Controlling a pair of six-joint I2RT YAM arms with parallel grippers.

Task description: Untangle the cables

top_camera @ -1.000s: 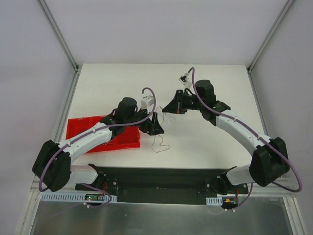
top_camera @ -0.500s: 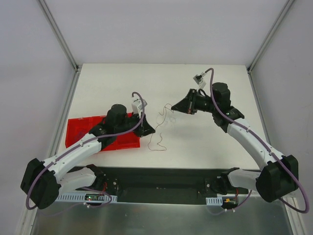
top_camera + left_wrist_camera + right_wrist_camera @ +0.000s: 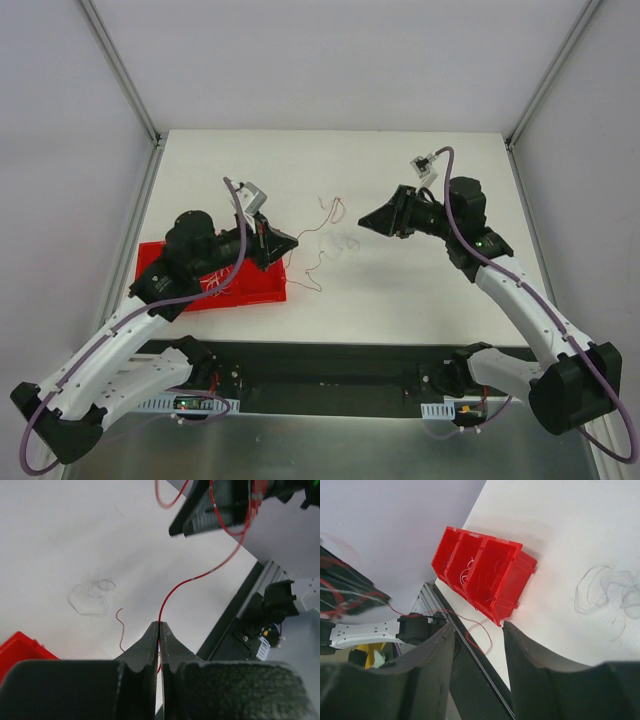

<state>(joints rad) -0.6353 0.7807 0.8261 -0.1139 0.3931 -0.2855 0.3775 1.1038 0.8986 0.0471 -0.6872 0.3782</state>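
Observation:
The cables lie apart in two lots. A thin red wire (image 3: 185,581) is pinched in my left gripper (image 3: 160,624), which is shut on it beside the red bin (image 3: 250,290). From the left gripper (image 3: 292,243) the wire rises towards the table's middle, and its other end trails down to the table. A faint whitish and purplish loopy tangle (image 3: 346,241) lies flat on the table (image 3: 400,290), between the two grippers. It also shows in both wrist views, tangle (image 3: 91,596) and tangle (image 3: 600,590). My right gripper (image 3: 363,220) hovers right of it, and the right gripper (image 3: 478,625) is open and holds nothing.
The red bin (image 3: 485,575) has several compartments with thin wires inside and sits at the table's left, under my left arm. A black base rail (image 3: 330,375) runs along the near edge. Metal frame posts stand at the far corners.
My left gripper shut on the red wire and drew back left towards the bin. The right gripper moved right and opened, letting go. The whitish tangle now rests on the table.

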